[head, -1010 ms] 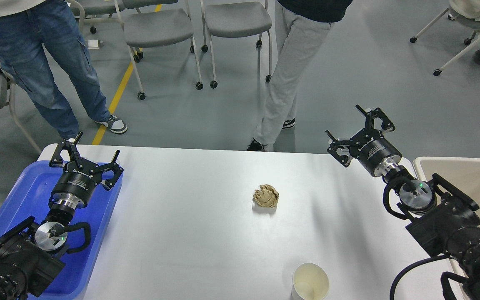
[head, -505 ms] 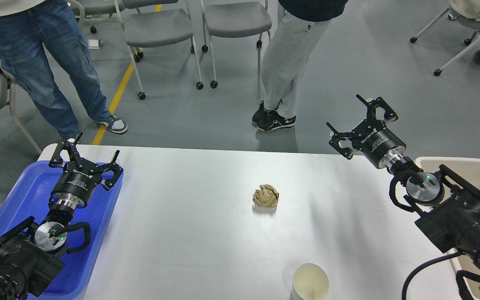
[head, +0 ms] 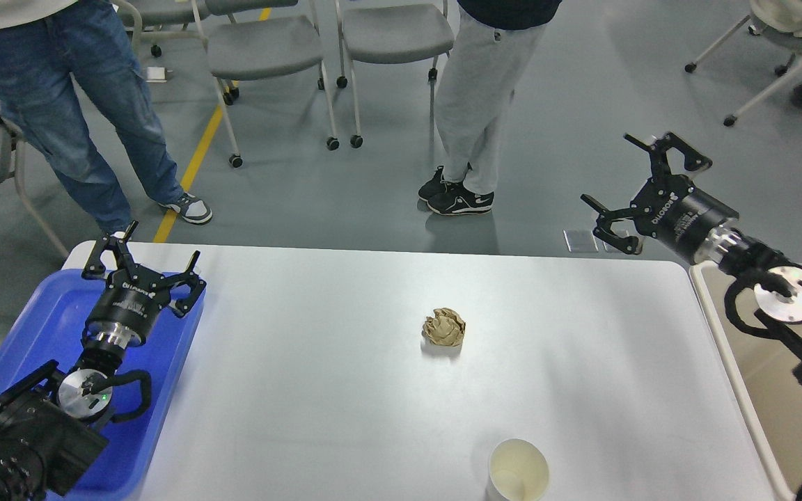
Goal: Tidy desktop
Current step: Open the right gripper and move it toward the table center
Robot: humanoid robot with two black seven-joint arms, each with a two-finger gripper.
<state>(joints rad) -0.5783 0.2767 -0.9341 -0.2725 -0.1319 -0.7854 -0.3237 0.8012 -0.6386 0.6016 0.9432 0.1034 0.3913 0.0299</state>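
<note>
The white desktop [head: 317,390] fills the middle of the head view. A crumpled brown paper ball [head: 444,327] lies near its centre. A white paper cup [head: 519,471] stands upright at the front edge, right of centre. My left gripper [head: 142,266] is open and empty above the far end of the blue tray [head: 32,334]. My right gripper [head: 641,188] is open and empty, raised beyond the desktop's far right corner, over the floor.
A beige bin [head: 756,390] stands at the desktop's right edge, under my right arm. Two people [head: 484,104] stand on the floor beyond the far edge. Grey wheeled chairs [head: 269,49] stand behind them.
My right arm has risen, lifting its open gripper higher with only a slight shift sideways. The person in grey trousers shifted feet. My left arm is still.
</note>
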